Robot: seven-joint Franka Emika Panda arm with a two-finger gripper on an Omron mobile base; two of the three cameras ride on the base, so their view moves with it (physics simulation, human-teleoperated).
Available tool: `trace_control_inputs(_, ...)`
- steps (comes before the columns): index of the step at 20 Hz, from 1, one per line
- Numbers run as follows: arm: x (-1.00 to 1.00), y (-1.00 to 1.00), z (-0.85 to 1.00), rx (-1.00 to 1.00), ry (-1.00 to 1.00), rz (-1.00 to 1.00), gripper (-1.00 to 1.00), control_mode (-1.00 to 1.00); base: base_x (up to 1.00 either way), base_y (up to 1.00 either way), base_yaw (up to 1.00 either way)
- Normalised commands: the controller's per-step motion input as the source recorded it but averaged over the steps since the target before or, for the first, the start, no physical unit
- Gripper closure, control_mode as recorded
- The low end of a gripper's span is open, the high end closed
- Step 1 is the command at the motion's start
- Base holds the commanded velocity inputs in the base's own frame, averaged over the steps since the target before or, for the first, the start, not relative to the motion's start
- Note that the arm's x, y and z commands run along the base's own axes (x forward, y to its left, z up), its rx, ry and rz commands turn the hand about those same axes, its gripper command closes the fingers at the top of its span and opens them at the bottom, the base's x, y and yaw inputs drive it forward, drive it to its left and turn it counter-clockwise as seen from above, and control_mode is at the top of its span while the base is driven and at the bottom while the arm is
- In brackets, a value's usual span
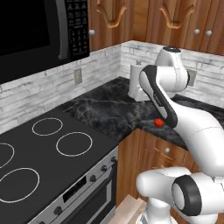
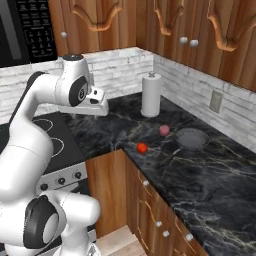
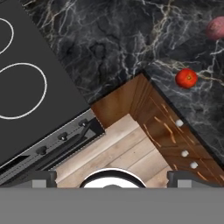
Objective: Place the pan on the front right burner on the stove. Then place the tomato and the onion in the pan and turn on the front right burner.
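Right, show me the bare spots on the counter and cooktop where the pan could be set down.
The whole stove glass is bare, including the front right burner. The counter stretch between the stove and the paper towel roll is free too, as is the near end of the right-hand counter. It is crowded by the corner, where the tomato, onion and pan sit close together.

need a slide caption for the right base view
Arm raised over the counter corner; tomato, onion and pan wait on the counter.

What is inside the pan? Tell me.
Nothing shows in the pan; its dark inside looks empty. The tomato and the onion lie on the counter beside it.
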Motion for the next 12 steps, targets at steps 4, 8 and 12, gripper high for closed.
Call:
trace_control_inputs(4,0.0,0.0,0.0,0.0,0.0,0.0,-1.0,1.0,0.1,-0.23,-0.07)
trace_control_inputs(8,0.0,0.0,0.0,0.0,0.0,0.0,-1.0,1.0,0.02,-0.21,-0.29)
trace_control_inputs(12,0.0,0.0,0.0,0.0,0.0,0.0,-1.0,1.0,0.0,-0.19,-0.24)
